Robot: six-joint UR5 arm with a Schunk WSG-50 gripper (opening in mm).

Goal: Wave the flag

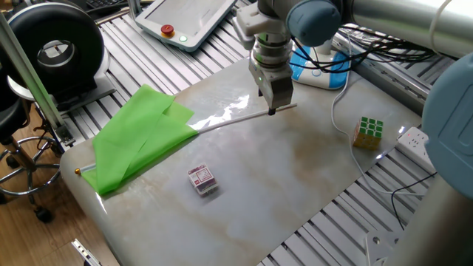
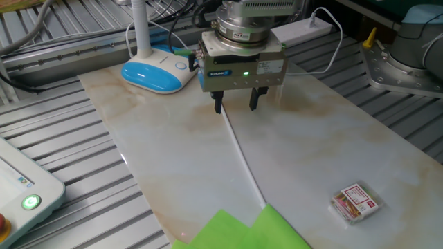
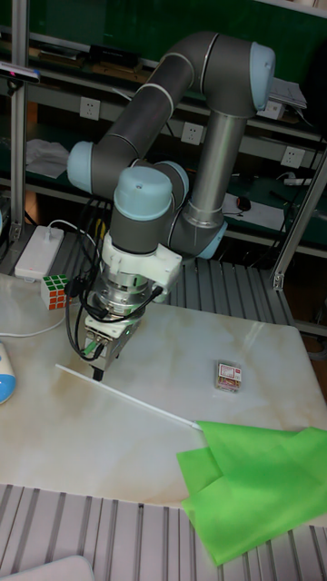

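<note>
Over the pole's bare end, the gripper point(image 2: 235, 108) hangs with fingers point(image 2: 218, 106) apart; only one fixed view shows the flag point(image 1: 140, 137) whole.

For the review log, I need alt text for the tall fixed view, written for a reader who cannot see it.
The gripper of a grey robot arm hangs just above the bare end of the flag's white pole, which lies flat on the pale table. The flag spreads its lime-green cloth at the lower right, with a small box and a puzzle cube also on the table.
</note>
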